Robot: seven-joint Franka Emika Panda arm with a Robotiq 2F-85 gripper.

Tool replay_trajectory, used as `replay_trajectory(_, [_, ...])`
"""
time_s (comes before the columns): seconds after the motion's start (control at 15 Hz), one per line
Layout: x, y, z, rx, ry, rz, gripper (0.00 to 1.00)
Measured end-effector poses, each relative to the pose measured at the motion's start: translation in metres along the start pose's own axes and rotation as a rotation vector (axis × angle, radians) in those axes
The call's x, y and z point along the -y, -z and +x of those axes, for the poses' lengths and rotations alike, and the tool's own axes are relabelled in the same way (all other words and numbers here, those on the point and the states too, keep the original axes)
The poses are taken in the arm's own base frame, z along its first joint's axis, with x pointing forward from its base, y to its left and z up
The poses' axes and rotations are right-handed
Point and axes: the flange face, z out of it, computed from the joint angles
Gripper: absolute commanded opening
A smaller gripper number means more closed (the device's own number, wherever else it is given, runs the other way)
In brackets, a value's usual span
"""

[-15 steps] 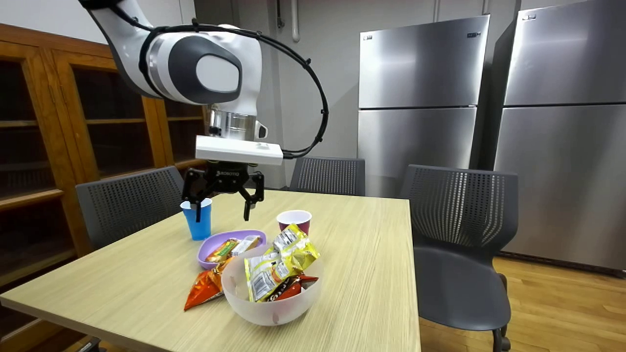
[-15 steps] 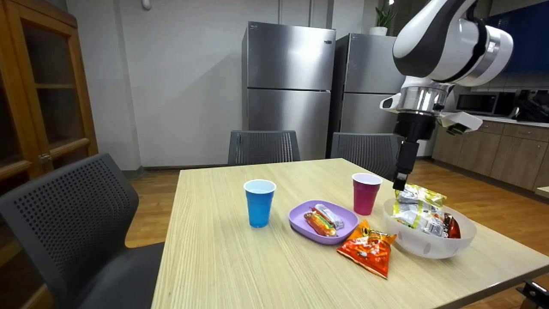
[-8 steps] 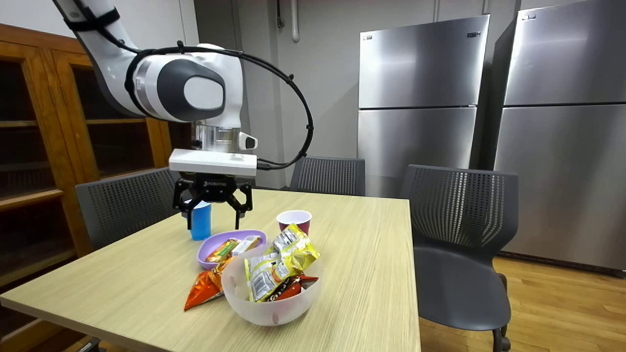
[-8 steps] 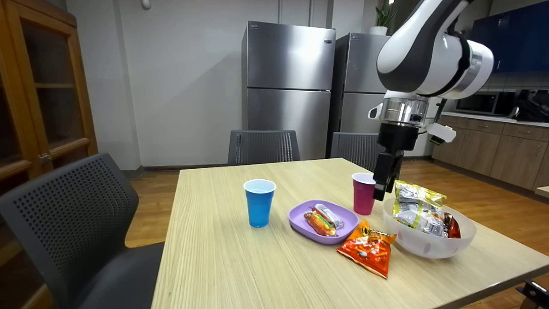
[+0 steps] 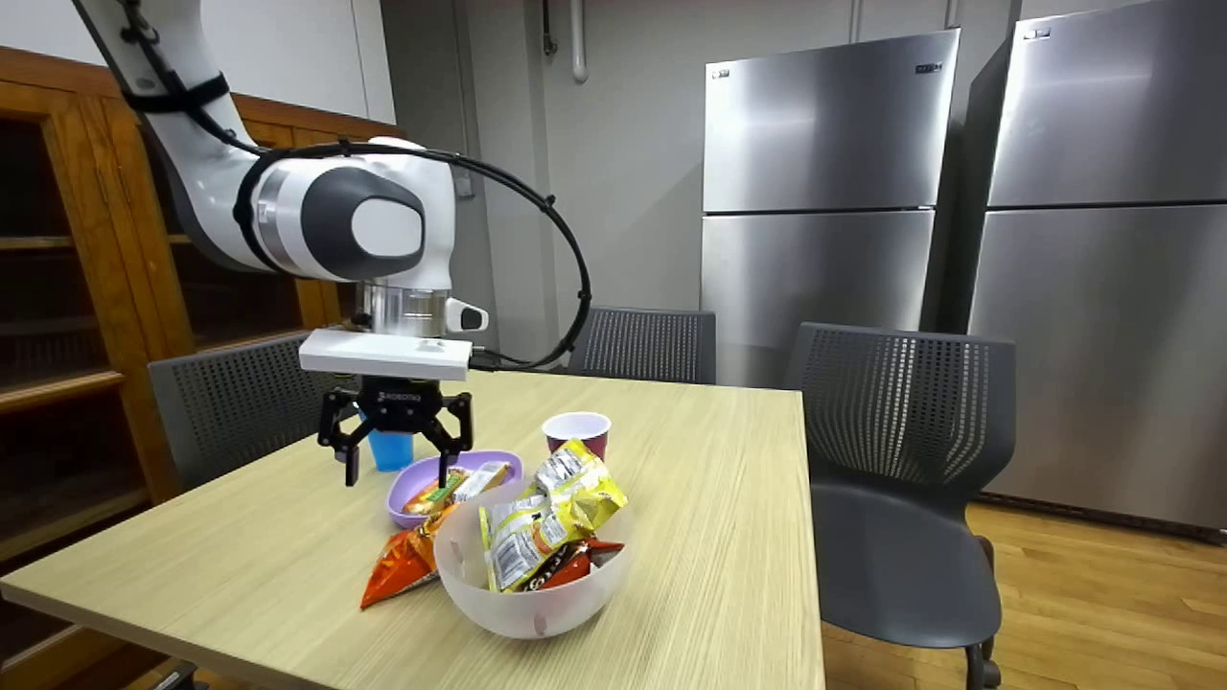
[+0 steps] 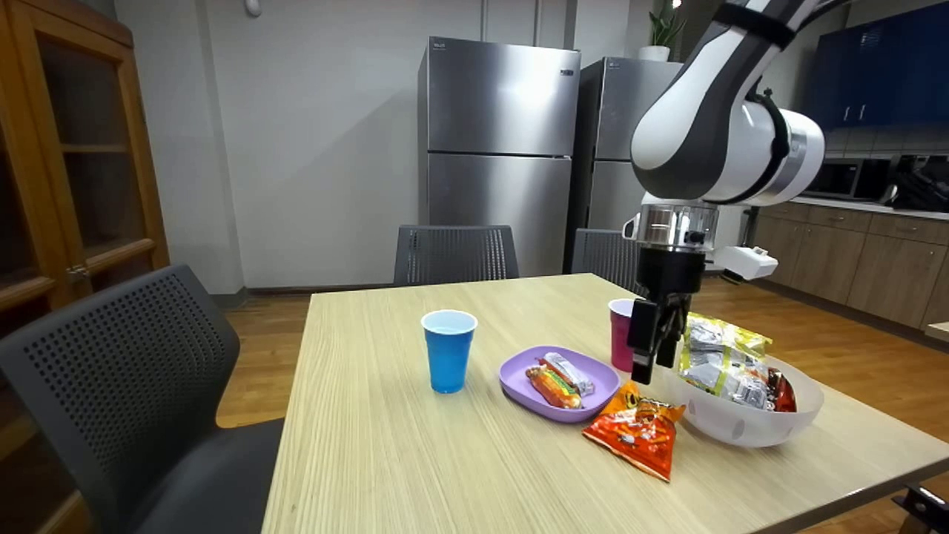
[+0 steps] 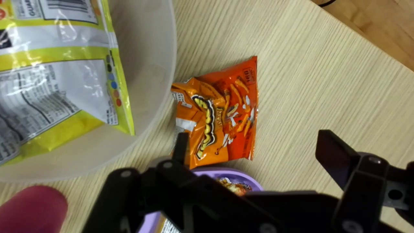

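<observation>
The pale wooden table [image 6: 385, 460] bears an orange-red foil bag [image 6: 639, 434] left of a frosted bowl [image 6: 734, 432] of snack packets [image 6: 719, 367], and a purple dish [image 6: 515, 374] of wrapped snacks [image 6: 554, 387]; my black gripper [image 5: 397, 471] hovers wide-jawed.

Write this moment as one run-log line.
gripper: open, holding nothing, near orange snack bag | frosted bowl: yellow bag inside | purple plate: wrapped snacks | upright on table: blue cup, magenta cup

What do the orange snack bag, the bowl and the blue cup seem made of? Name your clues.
Orange snack bag: glossy plastic film, perhaps foil-lined; creases and highlights show.
Bowl: probably frosted plastic, possibly glass; its pale wall looks cloudy.
Blue cup: likely smooth plastic, perhaps coated paper; thin pale rim, even surface.
</observation>
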Motion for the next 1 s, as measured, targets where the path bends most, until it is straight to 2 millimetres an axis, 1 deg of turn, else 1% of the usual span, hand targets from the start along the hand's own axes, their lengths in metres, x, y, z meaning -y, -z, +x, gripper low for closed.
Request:
replay_trajectory(0.53, [0.002,-0.035,0.009,0.033,-0.004,0.014,1.00])
replay_trajectory(0.73, [0.001,-0.044,0.014,0.035,-0.013,0.015,1.00])
replay_trajectory(1.0, [-0.002,-0.052,0.017,0.040,-0.030,0.018,1.00])
